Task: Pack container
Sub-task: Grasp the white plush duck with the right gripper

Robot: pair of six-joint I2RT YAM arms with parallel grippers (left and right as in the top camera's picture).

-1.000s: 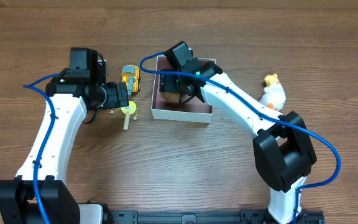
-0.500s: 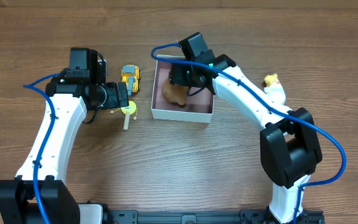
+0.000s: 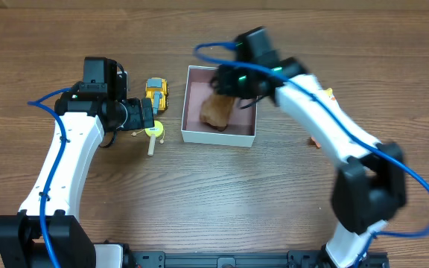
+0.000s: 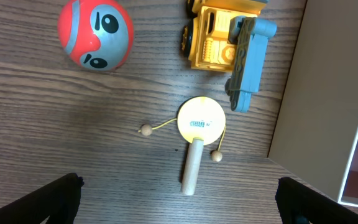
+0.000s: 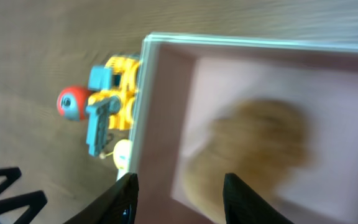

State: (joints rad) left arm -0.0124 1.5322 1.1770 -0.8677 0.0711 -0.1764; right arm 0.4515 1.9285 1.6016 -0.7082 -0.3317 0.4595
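Observation:
The container (image 3: 218,136) is a square white-walled box with a pink inside, at the table's middle. A brown plush toy (image 3: 217,112) lies inside it and also shows blurred in the right wrist view (image 5: 253,155). My right gripper (image 3: 233,83) is open and empty, raised over the container's far right part. My left gripper (image 4: 179,199) is open and empty, above a small yellow wooden hand drum (image 4: 197,140), left of the container's wall (image 4: 319,106).
A yellow and blue toy truck (image 3: 155,94) and a red and grey ball (image 4: 96,32) lie left of the container. A white and orange plush (image 3: 325,100) is mostly hidden behind my right arm at the right.
My right gripper has let go of the brown plush in the container, risen and swung to the right. The left arm has not moved.

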